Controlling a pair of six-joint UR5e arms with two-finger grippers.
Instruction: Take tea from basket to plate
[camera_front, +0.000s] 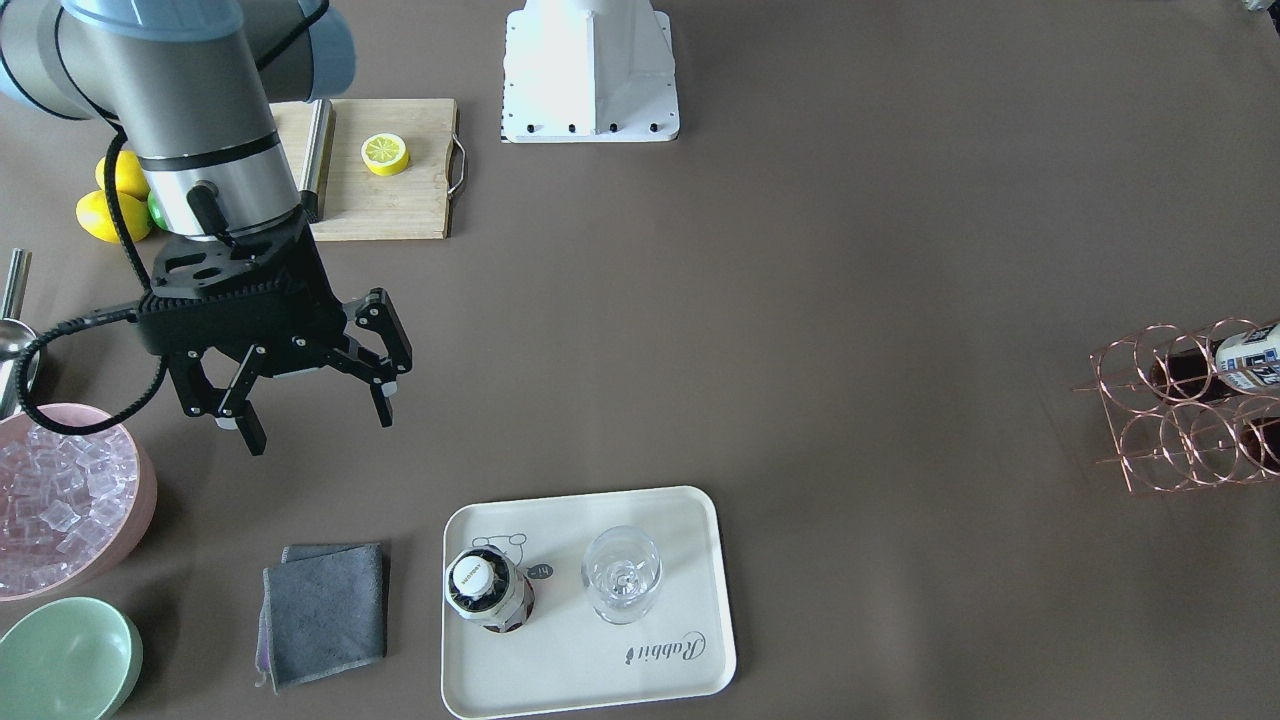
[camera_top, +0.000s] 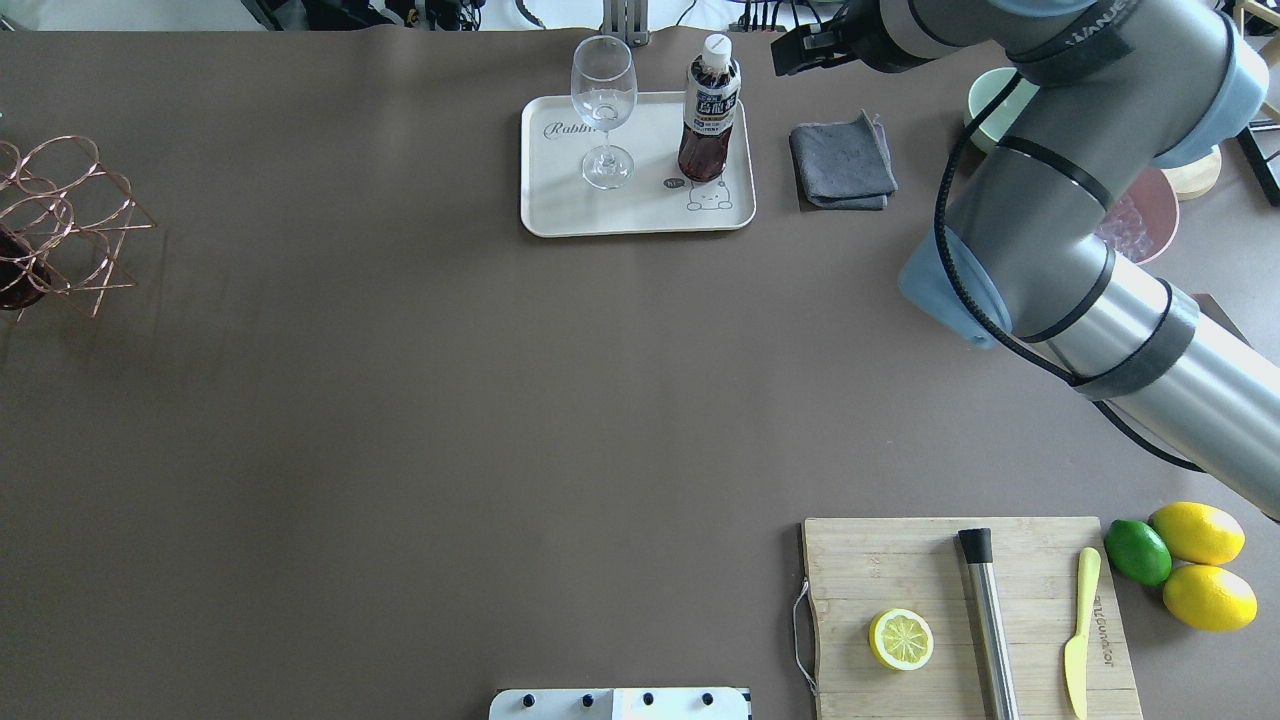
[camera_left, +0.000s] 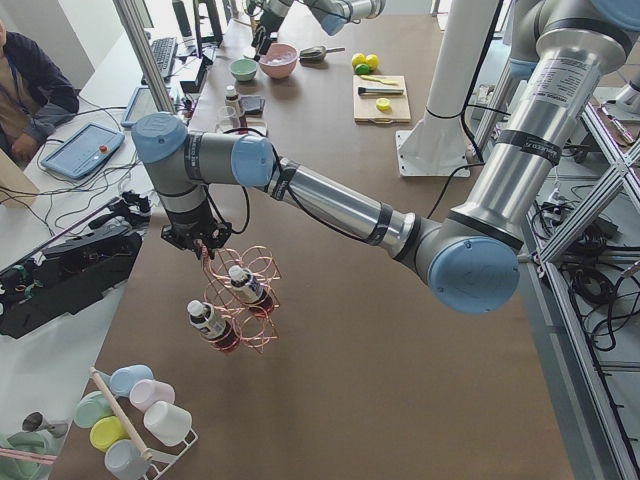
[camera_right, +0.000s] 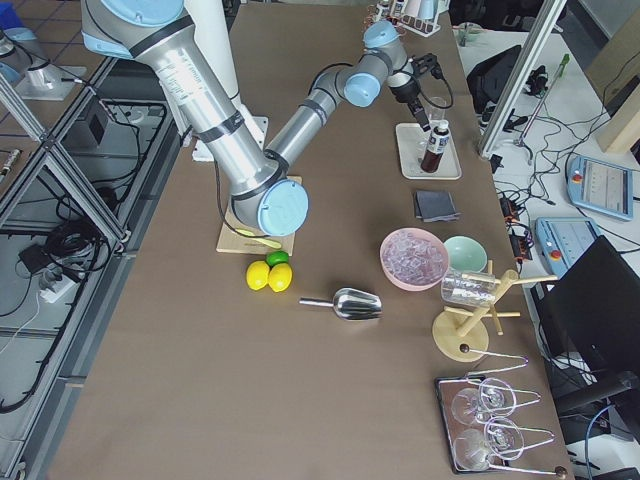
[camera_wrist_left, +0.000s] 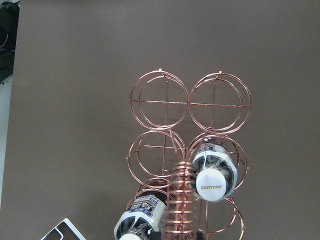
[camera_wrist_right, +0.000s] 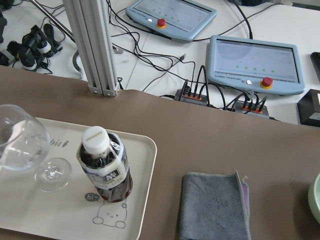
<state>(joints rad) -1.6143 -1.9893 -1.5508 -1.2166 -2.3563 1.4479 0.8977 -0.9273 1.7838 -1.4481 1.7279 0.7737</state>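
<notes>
Brown table below splayed right gripper

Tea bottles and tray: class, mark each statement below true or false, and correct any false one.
1. A tea bottle stands upright on the cream tray. True.
2. The right gripper is shut on a bottle. False: it is open and empty.
3. Two more tea bottles sit in the wire basket. True.
4. The wine glass lies on its side. False: it stands upright on the tray.
</notes>
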